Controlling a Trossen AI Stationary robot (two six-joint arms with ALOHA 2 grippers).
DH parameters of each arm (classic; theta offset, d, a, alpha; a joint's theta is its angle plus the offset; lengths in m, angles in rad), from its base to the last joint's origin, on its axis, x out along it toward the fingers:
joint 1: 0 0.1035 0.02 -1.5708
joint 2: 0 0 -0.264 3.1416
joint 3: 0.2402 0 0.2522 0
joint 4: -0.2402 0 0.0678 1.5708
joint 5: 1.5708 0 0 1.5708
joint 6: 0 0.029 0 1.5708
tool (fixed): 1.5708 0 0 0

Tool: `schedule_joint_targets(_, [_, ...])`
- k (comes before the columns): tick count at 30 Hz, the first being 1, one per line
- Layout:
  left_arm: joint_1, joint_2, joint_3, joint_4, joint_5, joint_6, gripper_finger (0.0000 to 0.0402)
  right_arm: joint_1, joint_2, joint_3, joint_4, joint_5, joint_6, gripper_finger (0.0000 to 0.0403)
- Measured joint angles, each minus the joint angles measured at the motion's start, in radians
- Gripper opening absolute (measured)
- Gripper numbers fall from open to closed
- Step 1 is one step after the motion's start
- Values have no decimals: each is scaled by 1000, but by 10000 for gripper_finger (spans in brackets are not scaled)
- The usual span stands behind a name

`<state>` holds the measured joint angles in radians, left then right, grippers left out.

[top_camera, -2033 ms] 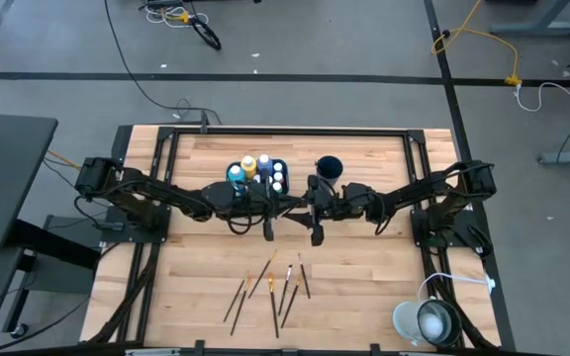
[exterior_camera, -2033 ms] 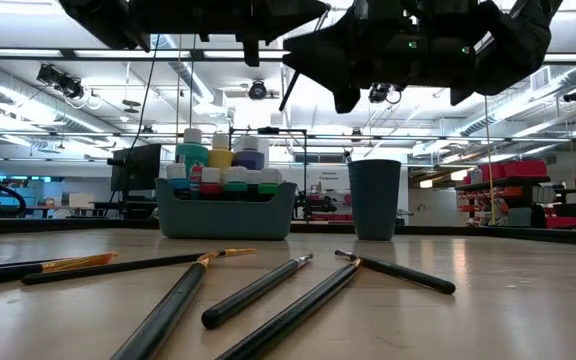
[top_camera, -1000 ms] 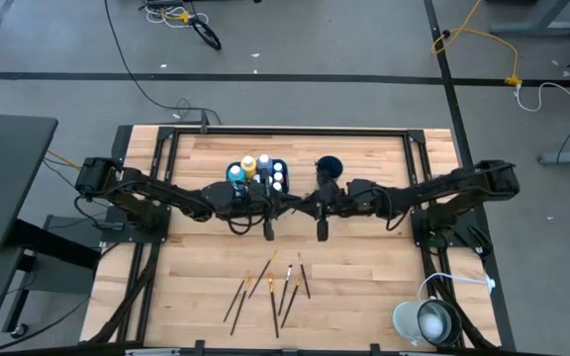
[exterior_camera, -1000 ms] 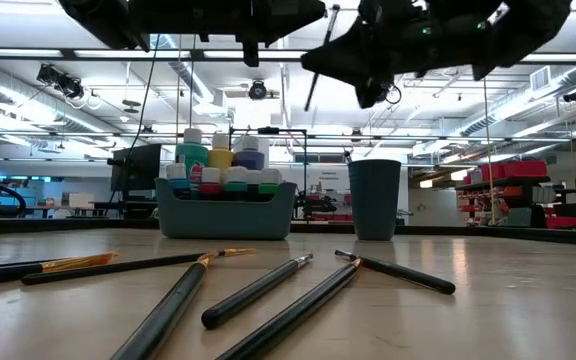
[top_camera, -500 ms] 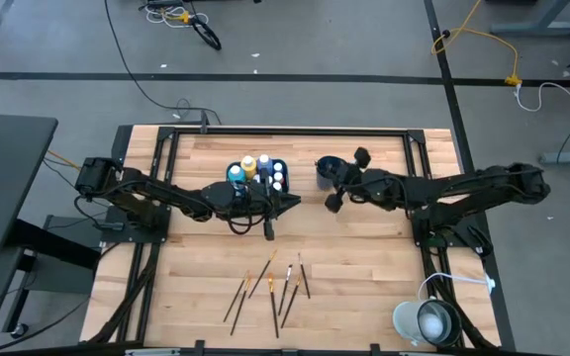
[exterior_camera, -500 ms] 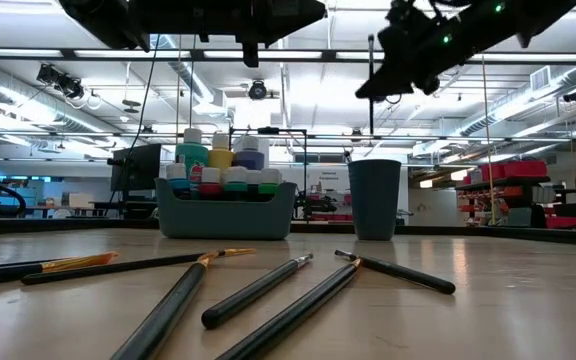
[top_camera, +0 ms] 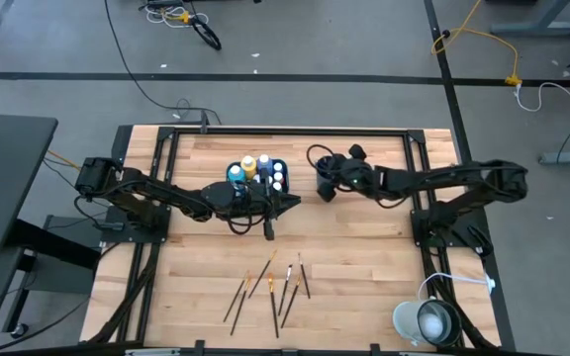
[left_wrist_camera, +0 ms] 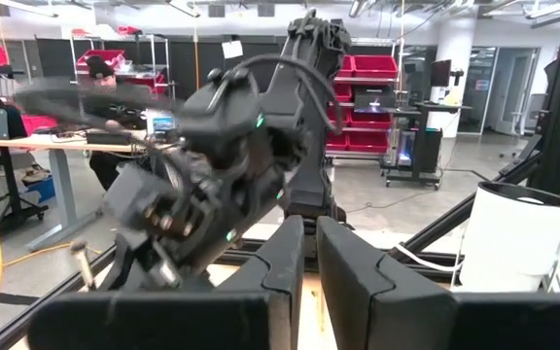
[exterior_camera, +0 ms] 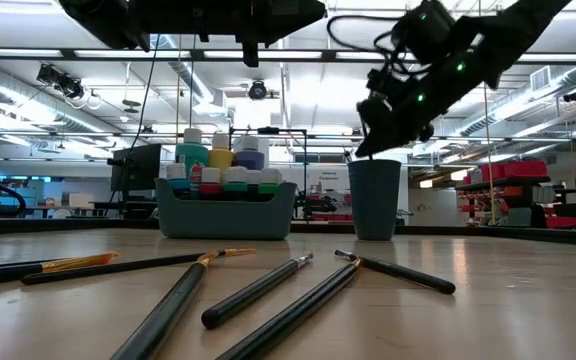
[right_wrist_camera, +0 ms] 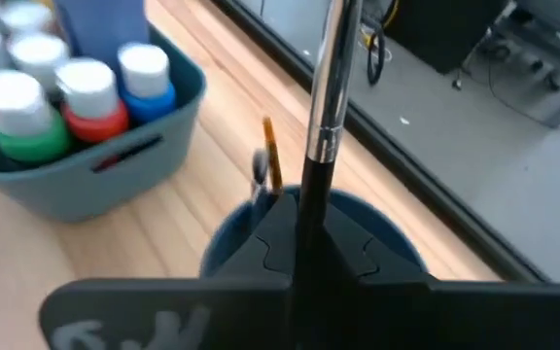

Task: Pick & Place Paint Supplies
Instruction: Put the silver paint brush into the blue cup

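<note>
Right gripper [right_wrist_camera: 304, 243] clenched on a paintbrush [right_wrist_camera: 327, 107], poised directly over the dark blue cup [right_wrist_camera: 397, 243], presumably to drop it in. Brush long axis runs straight out from between the fingers, metal ferrule end pointing away; another brush tip [right_wrist_camera: 272, 165] already stands inside the cup beneath. Bottle tray [right_wrist_camera: 115, 165] sits beside the cup. Left gripper [left_wrist_camera: 307, 262] hangs beside the tray, fingers nearly together, nothing seen held; loose brushes [top_camera: 270, 287] lie well apart from both
</note>
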<state>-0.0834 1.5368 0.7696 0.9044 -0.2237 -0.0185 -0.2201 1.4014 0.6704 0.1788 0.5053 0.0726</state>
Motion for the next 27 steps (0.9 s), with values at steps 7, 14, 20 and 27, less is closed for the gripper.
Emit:
schedule_joint_targets(7, [0,0,0,0,0,0,43,-30,71,0,47,-8,69,19])
schedule_joint_targets(14, [0,0,0,0,0,0,43,-53,78,2,68,-76,77,27])
schedule_joint_targets(20, [0,0,0,0,0,0,43,-68,78,2,68,-78,72,43])
schedule_joint_targets(27, [0,0,0,4,0,0,43,-72,78,2,69,-81,50,62])
